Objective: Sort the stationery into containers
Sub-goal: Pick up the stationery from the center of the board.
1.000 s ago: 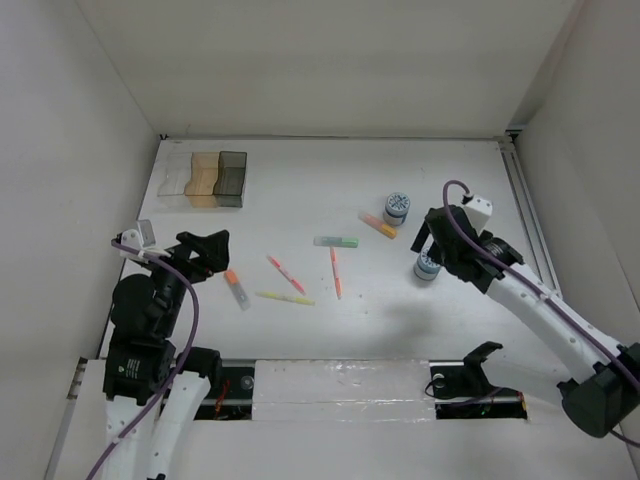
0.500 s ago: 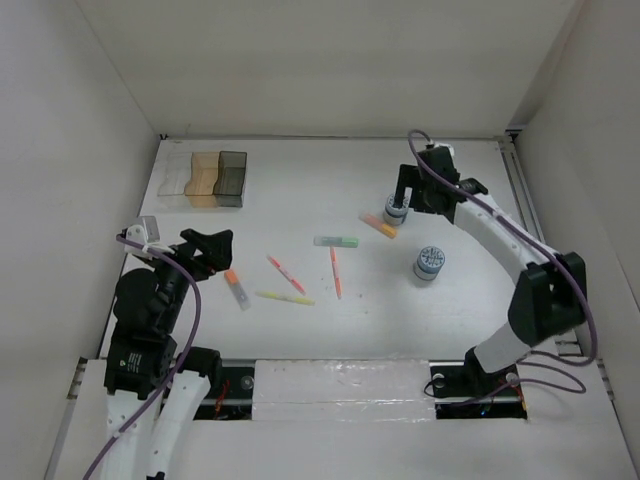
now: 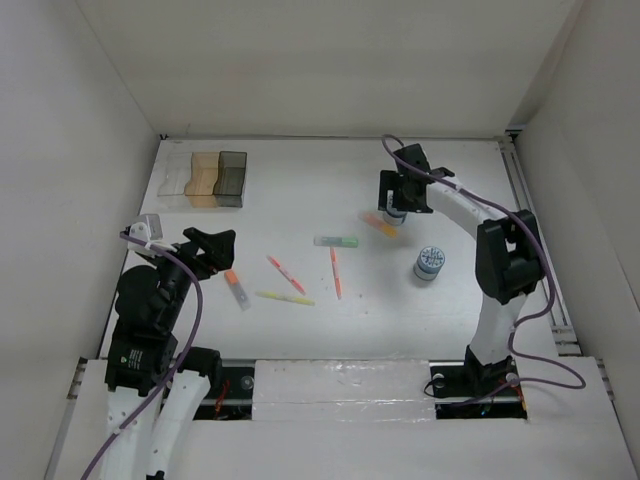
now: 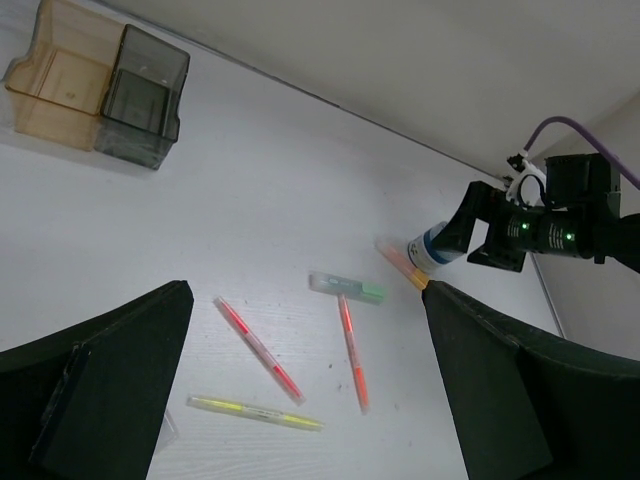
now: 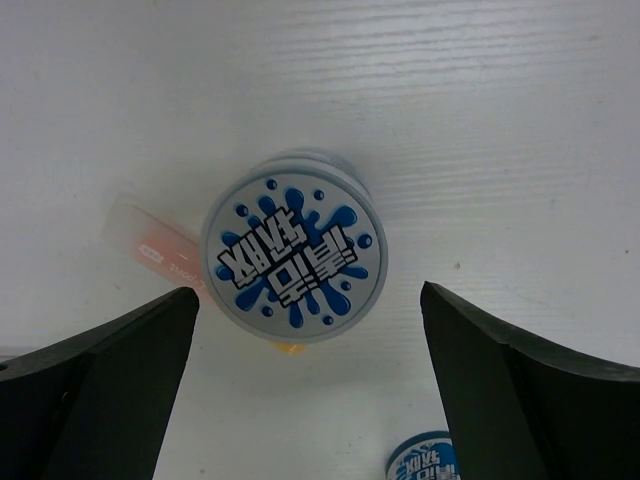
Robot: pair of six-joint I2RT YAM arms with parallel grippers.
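My right gripper (image 3: 397, 196) is open and hovers right over a round blue-and-white roll (image 3: 397, 207), which sits between its fingers in the right wrist view (image 5: 293, 255). A second roll (image 3: 429, 263) stands nearer (image 5: 422, 462). An orange-yellow marker (image 3: 378, 224) lies against the far roll. A green-capped marker (image 3: 336, 241), a red pen (image 3: 286, 274), an orange pen (image 3: 335, 272), a yellow pen (image 3: 285, 297) and a short orange-capped marker (image 3: 234, 287) lie mid-table. My left gripper (image 3: 214, 248) is open and empty, above the short marker. The clear (image 3: 175, 178), amber (image 3: 204, 178) and grey (image 3: 231, 178) bins stand far left.
White walls close in the table at the left, back and right. A rail (image 3: 525, 210) runs along the right edge. The left wrist view shows the amber bin (image 4: 60, 88), grey bin (image 4: 140, 95), the pens and the right gripper (image 4: 520, 230).
My right arm has swung from the near roll away to the far left and now hangs over the far roll. The left arm has hardly moved.
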